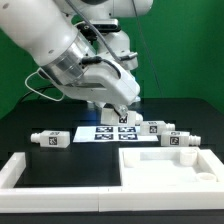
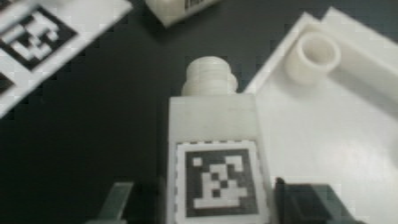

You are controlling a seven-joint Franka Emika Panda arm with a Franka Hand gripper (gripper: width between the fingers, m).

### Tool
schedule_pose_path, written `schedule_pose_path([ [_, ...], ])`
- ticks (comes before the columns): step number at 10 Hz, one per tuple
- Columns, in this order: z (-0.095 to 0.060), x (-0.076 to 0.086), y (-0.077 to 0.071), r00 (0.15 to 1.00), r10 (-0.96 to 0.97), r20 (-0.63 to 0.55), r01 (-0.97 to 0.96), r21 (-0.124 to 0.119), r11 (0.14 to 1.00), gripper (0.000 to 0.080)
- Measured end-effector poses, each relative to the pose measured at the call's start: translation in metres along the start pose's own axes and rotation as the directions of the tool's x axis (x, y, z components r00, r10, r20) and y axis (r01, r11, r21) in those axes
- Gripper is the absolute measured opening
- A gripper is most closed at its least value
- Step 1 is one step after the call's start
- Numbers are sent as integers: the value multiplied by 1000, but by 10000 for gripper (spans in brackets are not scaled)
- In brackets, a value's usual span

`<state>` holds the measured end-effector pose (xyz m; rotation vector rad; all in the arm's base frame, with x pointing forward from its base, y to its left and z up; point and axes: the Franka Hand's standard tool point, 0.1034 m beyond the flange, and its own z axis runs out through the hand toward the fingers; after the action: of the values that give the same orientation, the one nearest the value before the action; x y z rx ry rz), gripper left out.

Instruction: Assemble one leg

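In the wrist view a white leg (image 2: 214, 125) with a black-and-white tag is held above the dark table, its rounded peg end pointing away from the gripper. My gripper (image 2: 210, 205) is closed on the leg's tagged end. One finger (image 2: 118, 200) stands on each side and presses against the leg. In the exterior view the gripper (image 1: 121, 114) is well above the table, and this leg is visible in it. Other legs lie at the exterior view's left (image 1: 52, 140) and right (image 1: 155, 128) (image 1: 178, 140).
The large white tabletop piece (image 1: 165, 168) lies at the front right; its corner with a round socket (image 2: 317, 52) is close beside the leg. The marker board (image 1: 108, 132) lies in the middle (image 2: 45, 40). A white rim frame (image 1: 25, 175) runs along the front left.
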<state>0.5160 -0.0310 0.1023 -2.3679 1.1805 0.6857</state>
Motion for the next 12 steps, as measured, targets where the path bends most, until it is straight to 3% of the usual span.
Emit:
schedule_pose_path([
  [2, -2, 3, -9, 991, -10, -135, 11, 5, 1000, 284],
  [3, -5, 1, -27, 970, -59, -237, 52, -35, 998, 284],
  [4, -13, -5, -58, 940, -124, -318, 120, -32, 992, 284],
  [6, -25, -10, -108, 821, -286, -495, 264, -115, 958, 284],
  [8, -16, -9, -102, 776, -263, -573, 257, -94, 962, 284],
  [9, -16, -9, -110, 729, -255, -635, 270, -76, 960, 284],
  [10, -10, -12, -111, 705, -264, -659, 283, -79, 956, 284],
  [11, 4, -17, -117, 637, -313, -704, 318, -130, 939, 284],
  [12, 25, -29, -129, 584, -402, -705, 363, -216, 906, 284],
])
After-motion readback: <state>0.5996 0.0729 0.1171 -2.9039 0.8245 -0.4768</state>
